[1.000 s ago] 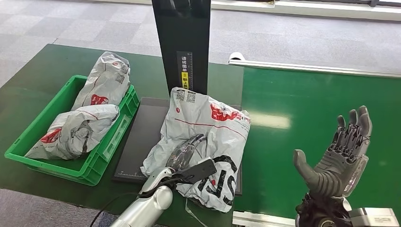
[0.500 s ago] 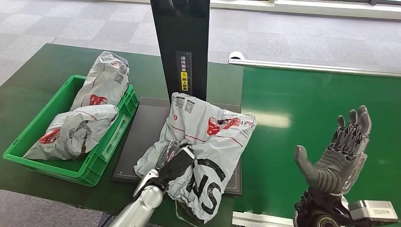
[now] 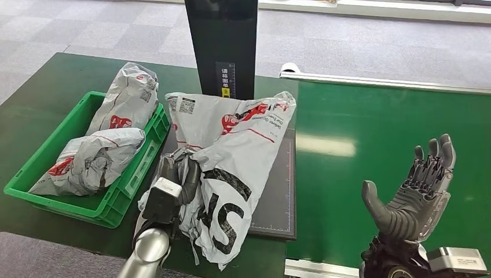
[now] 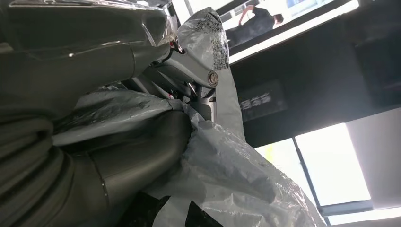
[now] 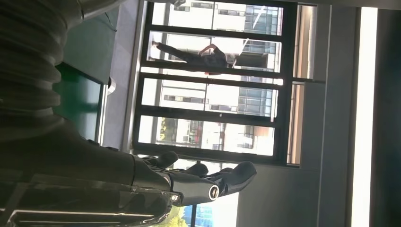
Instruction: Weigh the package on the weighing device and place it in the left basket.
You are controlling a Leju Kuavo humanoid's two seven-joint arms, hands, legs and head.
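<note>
Gripping package: left hand's fingers.

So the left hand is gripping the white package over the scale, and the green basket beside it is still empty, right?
Not quite. The left hand does grip the white package over the scale, but the green basket is not empty: the head view shows two packages already lying in it.

The robot's left hand grips a crumpled white plastic mailer package, silver forearm rising from below. Its right hand is raised, palm up, fingers spread, holding nothing.
</note>
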